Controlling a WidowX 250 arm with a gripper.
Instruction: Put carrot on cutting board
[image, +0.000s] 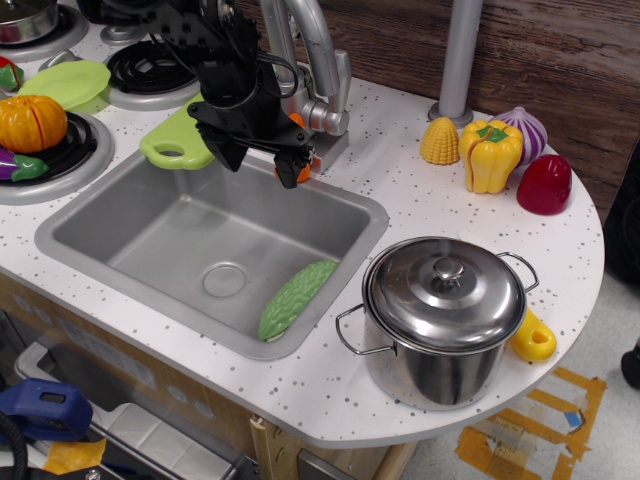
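The carrot (303, 167) is an orange ribbed cone standing at the base of the faucet, on the back rim of the sink; only slivers of it show behind my gripper. My black gripper (258, 164) is open and hangs over the sink's back edge. Its right finger (288, 165) is in front of the carrot, and I cannot tell whether it touches. The lime-green cutting board (180, 136) lies just left of the gripper on the counter, its handle hole toward the front left. The arm covers its right end.
The faucet (305, 60) rises right behind the carrot. A bumpy green gourd toy (297, 297) lies in the sink (150, 235). A lidded steel pot (445, 310) stands front right. Corn (439, 140), a yellow pepper (490, 155) and a red toy (544, 185) sit back right. A round lime plate (68, 82) and an orange pumpkin toy (30, 122) are on the left.
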